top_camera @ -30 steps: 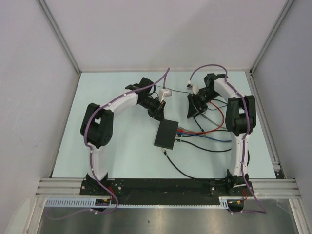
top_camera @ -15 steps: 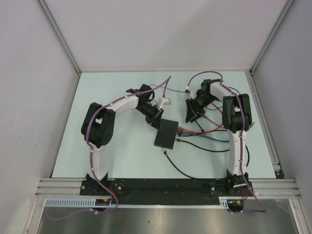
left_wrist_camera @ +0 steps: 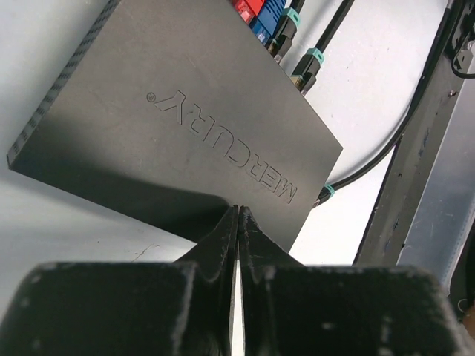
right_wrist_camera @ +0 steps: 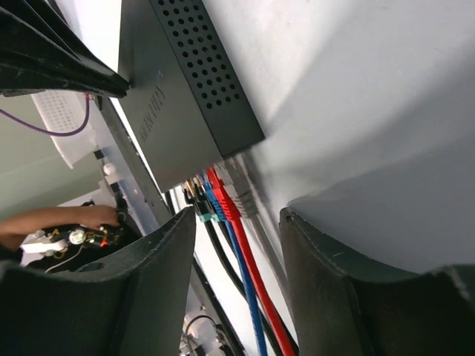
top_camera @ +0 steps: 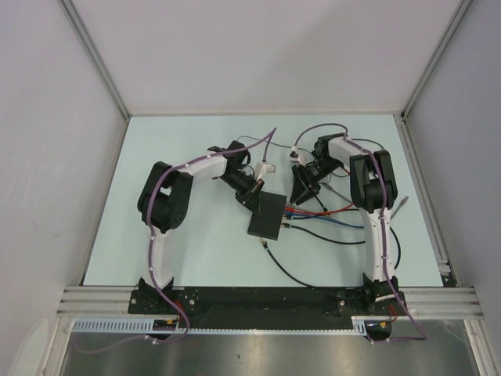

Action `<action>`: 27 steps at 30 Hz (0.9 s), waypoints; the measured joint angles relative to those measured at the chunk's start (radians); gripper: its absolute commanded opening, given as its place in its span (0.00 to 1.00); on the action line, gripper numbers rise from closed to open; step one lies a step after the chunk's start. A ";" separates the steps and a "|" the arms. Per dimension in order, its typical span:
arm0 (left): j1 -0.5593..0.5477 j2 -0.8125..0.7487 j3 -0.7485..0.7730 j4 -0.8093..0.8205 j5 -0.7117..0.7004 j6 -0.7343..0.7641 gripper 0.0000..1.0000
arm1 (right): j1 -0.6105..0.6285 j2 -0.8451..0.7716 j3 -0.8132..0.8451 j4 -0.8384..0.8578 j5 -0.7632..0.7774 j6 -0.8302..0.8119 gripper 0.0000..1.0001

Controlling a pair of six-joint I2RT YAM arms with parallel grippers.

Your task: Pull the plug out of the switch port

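— What's the left gripper (left_wrist_camera: 237, 215) up to?

— Its fingers are pressed tight together with nothing between them; the tips sit low at the edge of the switch box (left_wrist_camera: 185, 119), on the side away from the cables. I'd guess it is there to pin the box so it won't slide when a plug is tugged; whether the tips actually bear on the lid, I can't tell.

— And the box?

— Flat on the pale table (top_camera: 156, 157), between the two arms and a little askew.

— So where's the port?

— The switch port (right_wrist_camera: 211, 176) is somewhere in the row of sockets on the long edge facing the right arm; which socket, I can't say. That edge is crowded; a grey plug (right_wrist_camera: 241, 196), a red cable (right_wrist_camera: 237, 230) and a blue cable (right_wrist_camera: 227, 252) sit side by side, and black cables with teal boots (left_wrist_camera: 306, 65) run off next to them; every one of those looks seated.

— And the right gripper (right_wrist_camera: 237, 219)?

— Its fingers stand partway apart and empty; from its own camera the plugs sit framed in the gap, near but not touching; it looks lined up along the cables so that a pull would come straight out of the socket.

— Nothing pulled yet, then?

— Not by the look of it; I'd call this the approach. The plugs are packed so close that catching a neighbour seems the obvious risk.
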 measured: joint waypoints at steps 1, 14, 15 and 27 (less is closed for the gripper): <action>0.000 0.001 0.000 0.002 0.000 -0.004 0.06 | 0.006 0.004 0.000 0.000 -0.005 0.008 0.52; -0.002 0.002 0.000 0.012 -0.003 -0.029 0.07 | 0.006 0.035 -0.016 0.024 -0.063 0.093 0.46; -0.002 0.002 0.000 0.013 -0.003 -0.029 0.07 | 0.005 0.035 -0.021 0.032 -0.068 0.103 0.45; -0.003 0.002 0.000 0.014 -0.005 -0.029 0.07 | -0.001 0.031 -0.060 0.108 -0.110 0.193 0.44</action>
